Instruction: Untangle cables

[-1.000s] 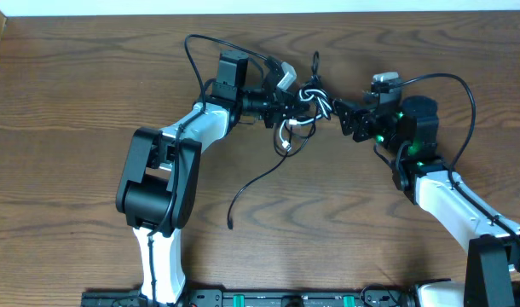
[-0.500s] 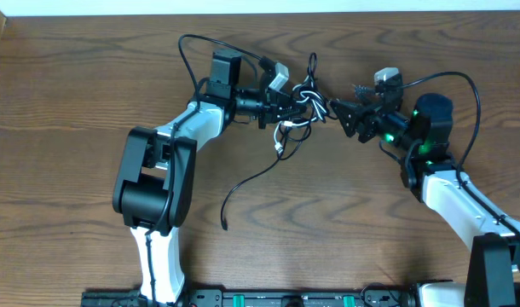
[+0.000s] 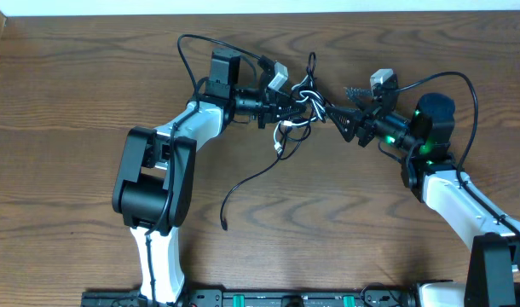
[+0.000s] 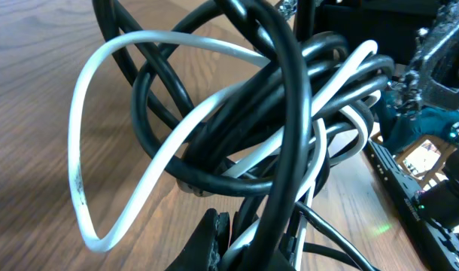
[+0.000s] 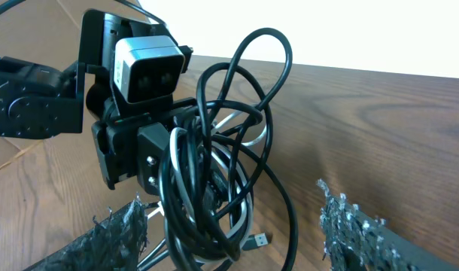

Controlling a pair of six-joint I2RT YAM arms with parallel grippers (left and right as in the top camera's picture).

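Cables, several black cords and one white cord looped into a knot, sit bunched at the tips of the left hand, which is clenched on the bundle. Facing the left hand from the other side of the knot, the right hand is released, its fingers spread wide with the loops just beyond their tips. One black tail trails away from the left hand across the wooden surface, and a small silver plug hangs under the knot.

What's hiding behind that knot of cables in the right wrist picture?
The left hand and its silver-faced camera, gripping the cables. The cords cover its fingertips, so where exactly it pinches cannot be seen.
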